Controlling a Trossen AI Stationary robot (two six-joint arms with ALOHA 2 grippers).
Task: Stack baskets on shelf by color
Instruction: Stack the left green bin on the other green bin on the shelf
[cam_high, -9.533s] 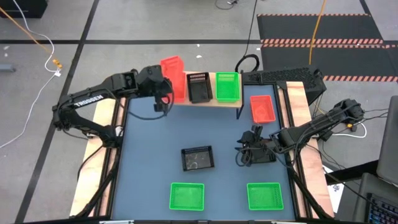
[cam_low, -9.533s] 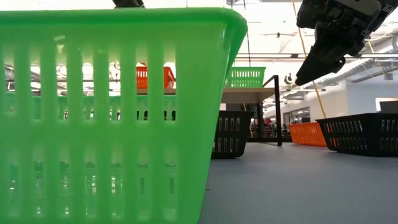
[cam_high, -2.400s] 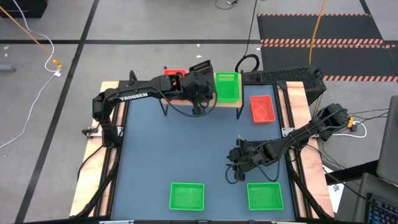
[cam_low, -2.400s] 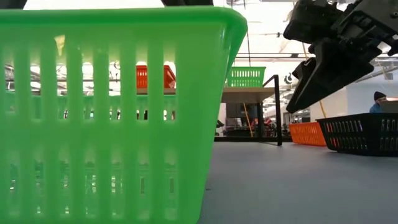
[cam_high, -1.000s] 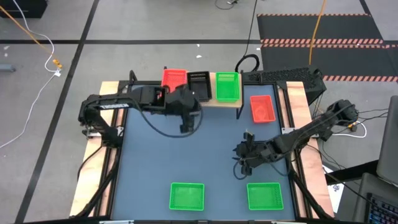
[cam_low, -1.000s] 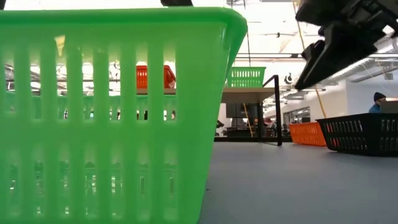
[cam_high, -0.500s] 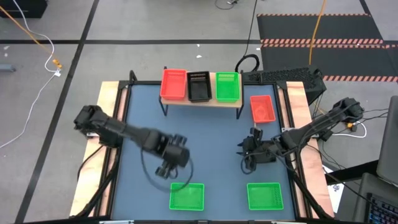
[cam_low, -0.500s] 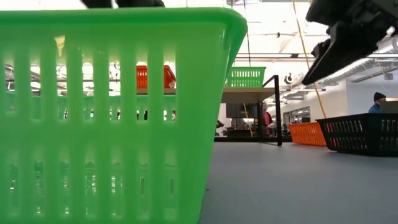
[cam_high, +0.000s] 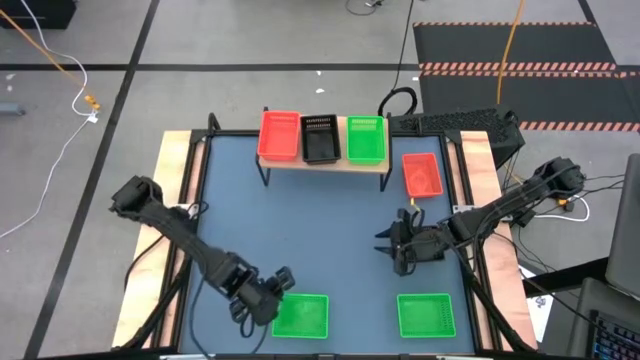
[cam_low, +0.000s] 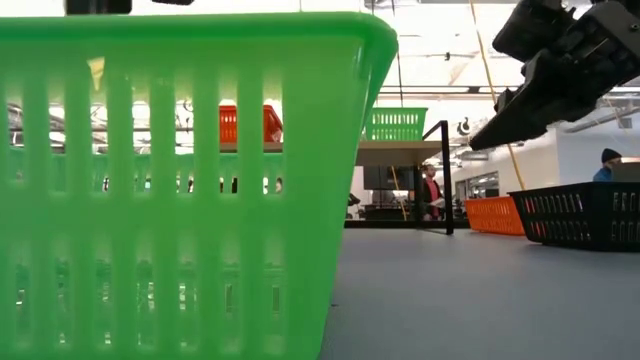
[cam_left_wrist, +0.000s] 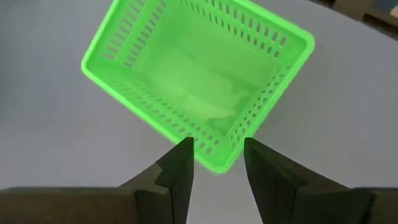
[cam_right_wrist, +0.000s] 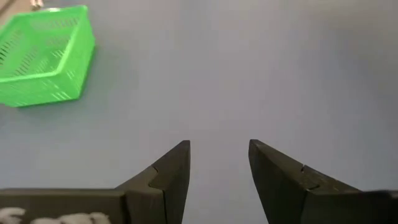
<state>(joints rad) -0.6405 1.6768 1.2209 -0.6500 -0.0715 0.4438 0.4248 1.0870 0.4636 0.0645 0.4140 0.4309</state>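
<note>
While the left gripper (cam_high: 277, 285) hangs just off the corner of the green basket (cam_high: 301, 315) at the table's front edge, its two fingers (cam_left_wrist: 177, 168) stand apart with that corner showing between their tips; whether they touch the rim cannot be told. A second green basket (cam_high: 427, 315) sits farther along the same front edge, well apart from the first. On the blue table (cam_high: 330, 215), the right gripper (cam_high: 398, 245) hovers above bare surface between the shelf (cam_high: 325, 163) and that second green basket, its fingers (cam_right_wrist: 171, 171) partly open with nothing between them. Taking the shelf as landmark: on its plank top stand, side by side, a red basket (cam_high: 279, 135), a black basket (cam_high: 320, 138) and a third green basket (cam_high: 365, 139). Just beyond the shelf's green end, on the table, lies another red basket (cam_high: 422, 174).
</note>
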